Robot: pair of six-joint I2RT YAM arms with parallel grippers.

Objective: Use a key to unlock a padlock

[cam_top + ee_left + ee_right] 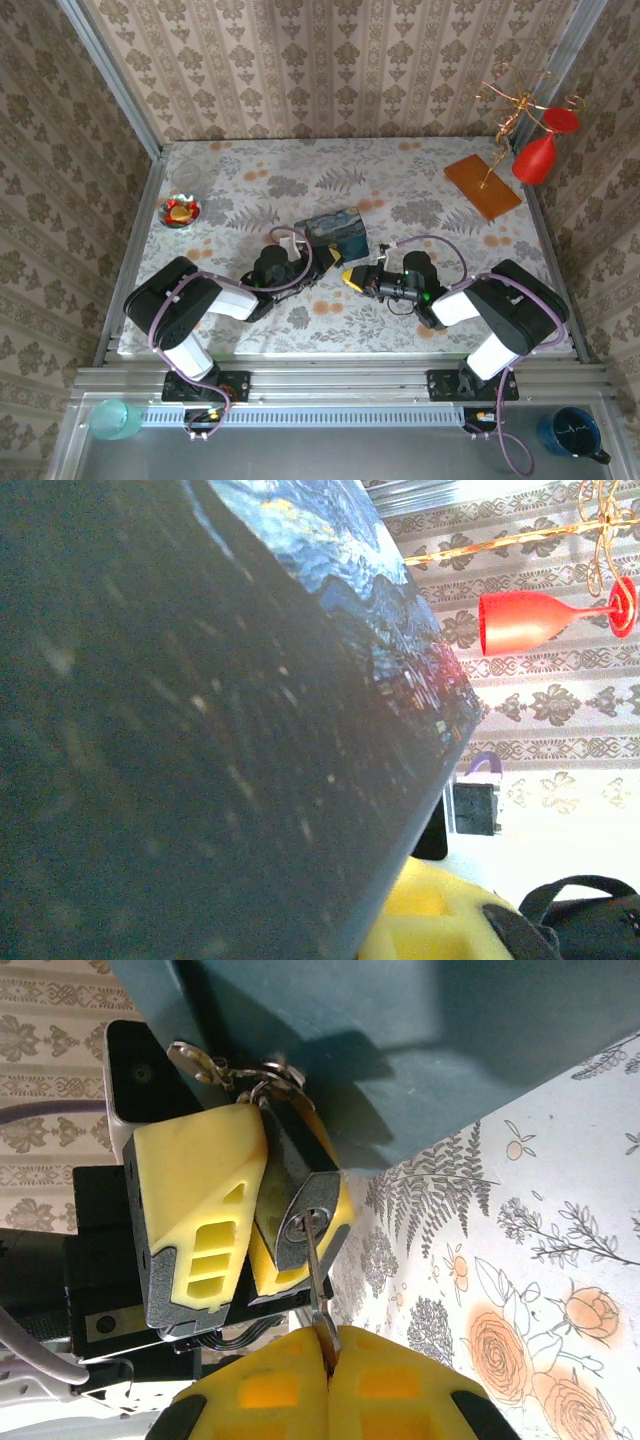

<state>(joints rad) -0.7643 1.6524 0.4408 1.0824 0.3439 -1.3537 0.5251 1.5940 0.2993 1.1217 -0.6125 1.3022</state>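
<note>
Padlock (308, 1205) in left fingers (195, 1200); right fingers (400, 1390) pinch inserted key (313, 1265).

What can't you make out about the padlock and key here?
Key head: right wrist view, buried in right pincer.
Padlock shackle, latched or not: right wrist view, shadowed, partly behind left pincer.
Padlock from overhead: too small, under both pincers.
Left wrist view: blurred blue box blocks it.

A lab booth: wallpapered panels (330, 70), aluminium rails (340, 382).
</note>
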